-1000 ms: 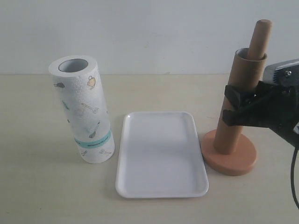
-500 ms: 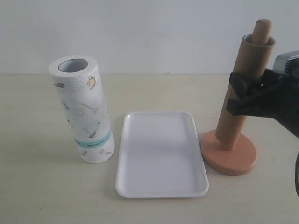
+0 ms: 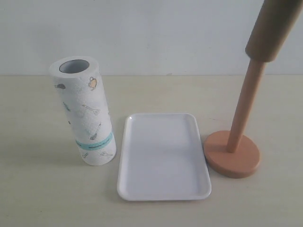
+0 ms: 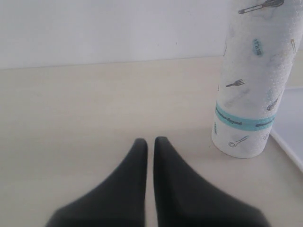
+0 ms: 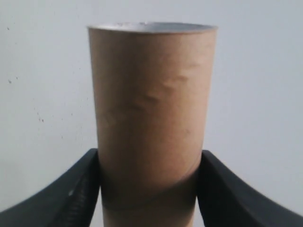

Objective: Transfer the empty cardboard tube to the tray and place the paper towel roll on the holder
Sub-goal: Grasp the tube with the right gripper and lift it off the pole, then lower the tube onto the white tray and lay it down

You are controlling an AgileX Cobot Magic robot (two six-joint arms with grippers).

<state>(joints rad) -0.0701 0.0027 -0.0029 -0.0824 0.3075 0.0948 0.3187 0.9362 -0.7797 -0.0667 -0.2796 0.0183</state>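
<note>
Right gripper pinches the cardboard tube, whose lower end rings the top of the holder, tilting toward 1 o'clock. Left gripper is pressed together near the paper roll, at 9 o'clock from the tray.

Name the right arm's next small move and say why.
Probably raise the cardboard tube a little higher: the right gripper clamps it, but its lower end is around the top of the holder's pole. Once clear, it can swing over to the tray.

plain white wall, pale beige tabletop running up to it, soft even light
</note>
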